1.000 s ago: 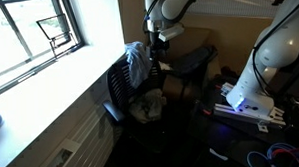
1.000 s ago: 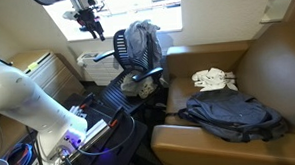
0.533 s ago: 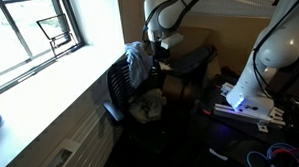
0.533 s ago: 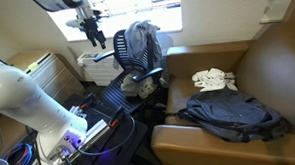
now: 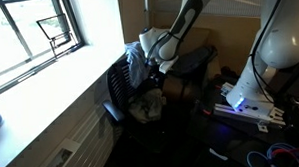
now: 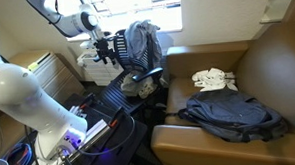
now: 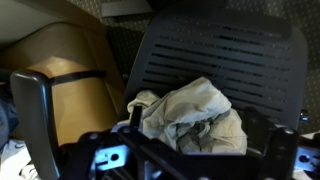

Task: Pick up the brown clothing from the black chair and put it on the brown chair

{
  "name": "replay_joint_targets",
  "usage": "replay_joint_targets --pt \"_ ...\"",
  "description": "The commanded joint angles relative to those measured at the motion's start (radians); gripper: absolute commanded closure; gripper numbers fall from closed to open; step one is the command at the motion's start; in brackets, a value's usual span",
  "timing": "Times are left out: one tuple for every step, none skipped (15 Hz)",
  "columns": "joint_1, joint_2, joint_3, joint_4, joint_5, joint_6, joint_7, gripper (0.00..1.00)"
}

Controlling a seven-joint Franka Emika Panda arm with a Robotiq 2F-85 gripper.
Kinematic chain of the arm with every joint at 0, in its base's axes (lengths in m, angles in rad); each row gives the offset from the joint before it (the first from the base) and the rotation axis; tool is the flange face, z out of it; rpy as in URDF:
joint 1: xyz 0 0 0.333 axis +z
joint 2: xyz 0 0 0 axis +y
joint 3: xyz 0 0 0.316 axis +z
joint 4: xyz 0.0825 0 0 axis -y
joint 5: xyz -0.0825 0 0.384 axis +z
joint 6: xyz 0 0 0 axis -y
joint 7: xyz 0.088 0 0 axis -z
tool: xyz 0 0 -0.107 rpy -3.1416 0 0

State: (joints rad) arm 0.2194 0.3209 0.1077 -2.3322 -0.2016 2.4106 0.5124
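Note:
The brown clothing is a crumpled beige heap [image 7: 190, 115] on the seat of the black mesh chair [image 7: 220, 50]. It also shows in both exterior views [image 5: 144, 109] [image 6: 143, 86]. My gripper [image 6: 106, 46] hangs in front of the black chair [image 6: 121, 54], above the seat, also seen in an exterior view [image 5: 155, 55]. In the wrist view its open, empty fingers [image 7: 195, 155] frame the heap from above without touching it. The brown chair [image 6: 257, 63] stands beside the black one.
A grey-blue garment [image 6: 141, 38] hangs over the black chair's backrest. The brown chair holds a white cloth [image 6: 214, 80] and a dark backpack [image 6: 234, 117]. A window sill [image 5: 49, 82] runs beside the chair. Cables and electronics [image 6: 80, 135] lie on the black table.
The arm has swung down from above the backrest toward the black chair's seat. The gripper is lower and closer to the beige heap. The clothing has not moved.

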Motion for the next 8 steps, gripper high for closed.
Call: replay_joint_targets --pt "0.113 0.021 -0.079 0.028 -0.142 0.111 0.250 0.00" --pt "0.134 0.024 -0.102 0.024 -0.186 0.140 0.335 0.00" --pt "0.153 0.024 -0.131 0.019 -0.239 0.150 0.423 0.00" --pt "0.163 0.020 -0.154 0.015 -0.283 0.141 0.494 0.00" --pt "0.153 -0.002 -0.153 0.011 -0.283 0.103 0.520 0.00" --pt "0.136 -0.033 -0.135 0.003 -0.258 0.073 0.501 0.00" --pt "0.134 0.003 -0.121 0.018 -0.262 0.100 0.489 0.00" --pt "0.130 0.000 -0.122 0.018 -0.262 0.099 0.491 0.00"
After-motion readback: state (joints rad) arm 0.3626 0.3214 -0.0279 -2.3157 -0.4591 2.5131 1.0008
